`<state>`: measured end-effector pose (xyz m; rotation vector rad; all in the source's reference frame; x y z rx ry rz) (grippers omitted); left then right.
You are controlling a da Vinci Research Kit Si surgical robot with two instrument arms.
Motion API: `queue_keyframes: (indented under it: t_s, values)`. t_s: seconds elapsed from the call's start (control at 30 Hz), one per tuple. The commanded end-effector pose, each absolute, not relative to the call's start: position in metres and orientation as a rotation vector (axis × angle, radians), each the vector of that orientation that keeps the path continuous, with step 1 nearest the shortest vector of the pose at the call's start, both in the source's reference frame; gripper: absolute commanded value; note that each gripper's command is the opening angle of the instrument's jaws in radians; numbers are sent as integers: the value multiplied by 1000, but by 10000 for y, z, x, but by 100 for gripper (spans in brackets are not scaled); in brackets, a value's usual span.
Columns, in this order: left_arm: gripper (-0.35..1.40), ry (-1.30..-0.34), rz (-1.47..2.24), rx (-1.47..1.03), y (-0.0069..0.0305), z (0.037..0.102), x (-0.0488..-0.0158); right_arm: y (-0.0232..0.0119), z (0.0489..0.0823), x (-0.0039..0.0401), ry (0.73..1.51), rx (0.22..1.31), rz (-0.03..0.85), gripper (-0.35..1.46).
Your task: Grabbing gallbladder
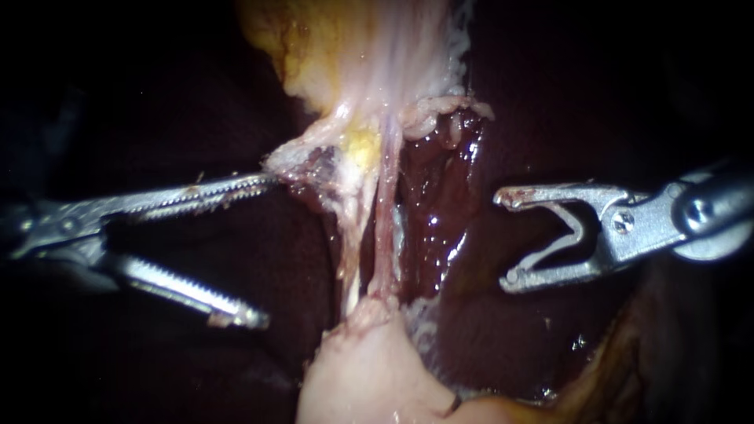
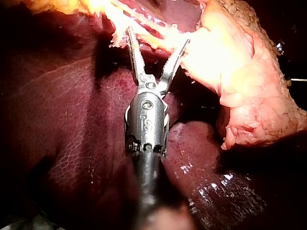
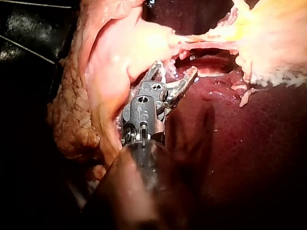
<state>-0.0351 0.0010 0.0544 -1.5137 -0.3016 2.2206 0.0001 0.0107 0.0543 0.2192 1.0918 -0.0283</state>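
One dark liver (image 1: 440, 235) fills the background. The pale gallbladder (image 1: 361, 369) lies at the endoscope view's upper middle, with stretched strands (image 1: 383, 235) running down from it. The left instrument (image 1: 267, 248) gapes wide, its upper tip touching tissue beside the strands. The right instrument (image 1: 503, 239) gapes too, holding an open clip.

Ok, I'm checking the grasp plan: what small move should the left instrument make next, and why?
Probably ease the left instrument up and close it on the frayed tissue: its serrated jaws stand open, holding nothing, the upper tip only touching frayed whitish tissue. The right instrument hangs open, clear over the dark red liver.
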Motion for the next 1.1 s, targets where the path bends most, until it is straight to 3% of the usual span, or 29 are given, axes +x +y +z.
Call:
queue_keyframes:
  t_s: [0.03,0.23,0.7,0.8,1.1]
  values:
    - [81,-295,2220,-1510,11,543,-351,107,543,1,1092,219,-28,50]
    - [84,-291,2176,-1462,27,532,-349,107,543,0,1092,219,-28,50]
    - [64,-262,2135,-1403,94,530,-358,107,543,0,1092,219,-29,50]
    - [51,-276,2113,-1381,97,546,-365,107,543,-1,1092,219,-29,50]
    - [32,-316,2115,-1288,87,592,-371,107,543,-2,1092,220,-29,50]
